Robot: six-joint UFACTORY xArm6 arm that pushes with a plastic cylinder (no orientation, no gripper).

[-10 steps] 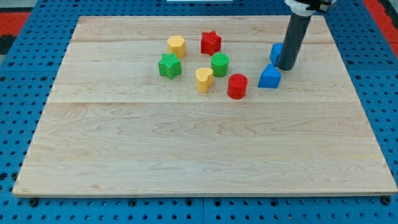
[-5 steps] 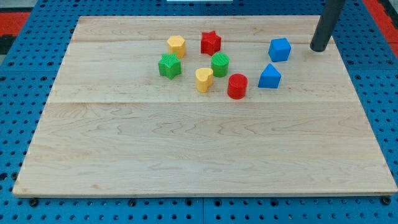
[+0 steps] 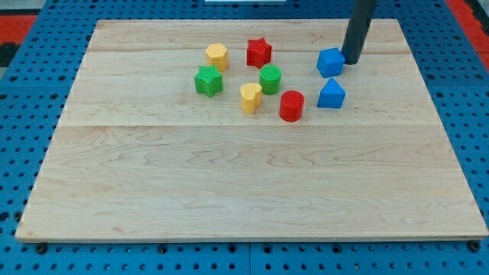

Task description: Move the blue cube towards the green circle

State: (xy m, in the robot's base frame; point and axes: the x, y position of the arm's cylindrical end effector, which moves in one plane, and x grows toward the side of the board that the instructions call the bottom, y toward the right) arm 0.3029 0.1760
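The blue cube [image 3: 330, 62] sits on the wooden board at the view's upper right. My tip [image 3: 351, 61] touches the cube's right side, with the dark rod rising to the view's top. The green circle [image 3: 270, 79], a ribbed green cylinder, stands to the cube's left and slightly lower, with a gap of bare board between them.
A blue house-shaped block [image 3: 331, 94] lies just below the cube. A red cylinder [image 3: 291, 105], yellow heart [image 3: 250, 97], red star [image 3: 259, 52], yellow hexagon [image 3: 217, 56] and green star [image 3: 208, 80] cluster around the green circle. The board's right edge [image 3: 439, 99] is nearby.
My tip went from in front of the cube out to its right, then came back left against it. The blue cube has slid a little to the left.
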